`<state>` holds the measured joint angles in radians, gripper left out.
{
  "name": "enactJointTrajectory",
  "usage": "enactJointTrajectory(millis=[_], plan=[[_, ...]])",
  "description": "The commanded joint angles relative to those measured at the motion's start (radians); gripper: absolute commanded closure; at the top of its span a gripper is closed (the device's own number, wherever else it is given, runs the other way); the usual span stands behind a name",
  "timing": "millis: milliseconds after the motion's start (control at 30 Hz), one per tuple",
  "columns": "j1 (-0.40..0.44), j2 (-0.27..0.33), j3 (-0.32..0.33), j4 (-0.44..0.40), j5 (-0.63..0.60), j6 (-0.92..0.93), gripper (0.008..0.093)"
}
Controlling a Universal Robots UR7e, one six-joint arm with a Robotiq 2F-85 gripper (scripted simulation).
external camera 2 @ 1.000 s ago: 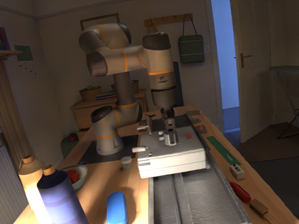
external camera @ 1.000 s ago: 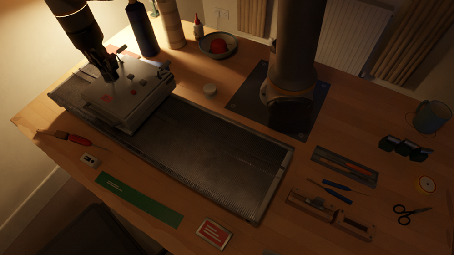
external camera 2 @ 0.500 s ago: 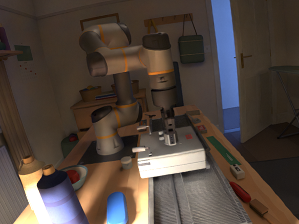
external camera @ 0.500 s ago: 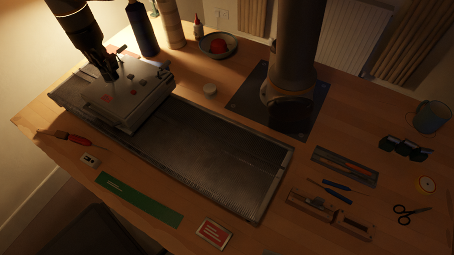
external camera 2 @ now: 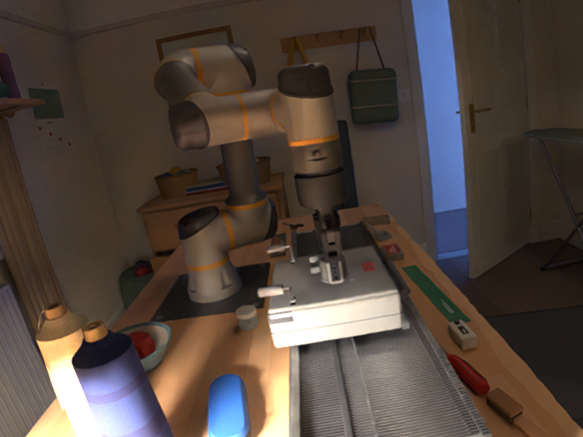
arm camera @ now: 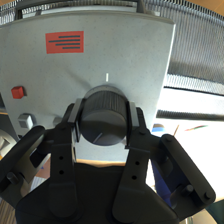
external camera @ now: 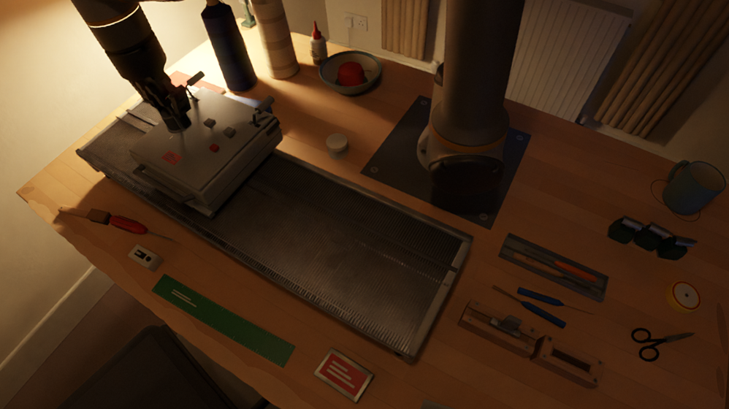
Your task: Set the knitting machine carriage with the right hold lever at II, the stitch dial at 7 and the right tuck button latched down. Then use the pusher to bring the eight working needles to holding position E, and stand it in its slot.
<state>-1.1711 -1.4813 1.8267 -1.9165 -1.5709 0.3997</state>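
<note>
The stitch dial (arm camera: 104,118) is hidden behind my fingers in the side cameras; the wrist camera shows it as a dark ribbed knob. My gripper (arm camera: 103,121) is closed around the stitch dial on top of the grey carriage (external camera: 206,147). The dial's pointer line aims toward me and to the left, away from the white index mark (arm camera: 107,77). A red button (arm camera: 17,92) and grey buttons (arm camera: 24,120) sit to the dial's left. Two levers (external camera 2: 275,291) stick out of the carriage's side. The carriage sits at the far end of the needle bed (external camera: 321,243). The pusher (external camera: 511,326) lies in a wooden holder near the bed's other end.
The robot base (external camera: 463,140) stands beside the bed. Two yarn cones (external camera: 250,36), a glue bottle and a bowl (external camera: 350,71) stand behind the carriage. A red-handled tool (external camera: 112,222), a green ruler (external camera: 221,320) and a red card (external camera: 343,374) lie along the front edge.
</note>
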Motion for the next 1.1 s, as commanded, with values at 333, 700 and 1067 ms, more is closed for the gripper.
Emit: enactJointTrajectory(millis=[333, 700, 1067], plan=[[0.0, 0.0, 0.0, -0.001, 0.0, 0.0, 0.0414], [0.0, -0.001, -0.003, 0.003, 0.0, 0.0, 0.0414], [0.0, -0.012, -0.028, 0.039, 0.0, 0.0, 0.0414]])
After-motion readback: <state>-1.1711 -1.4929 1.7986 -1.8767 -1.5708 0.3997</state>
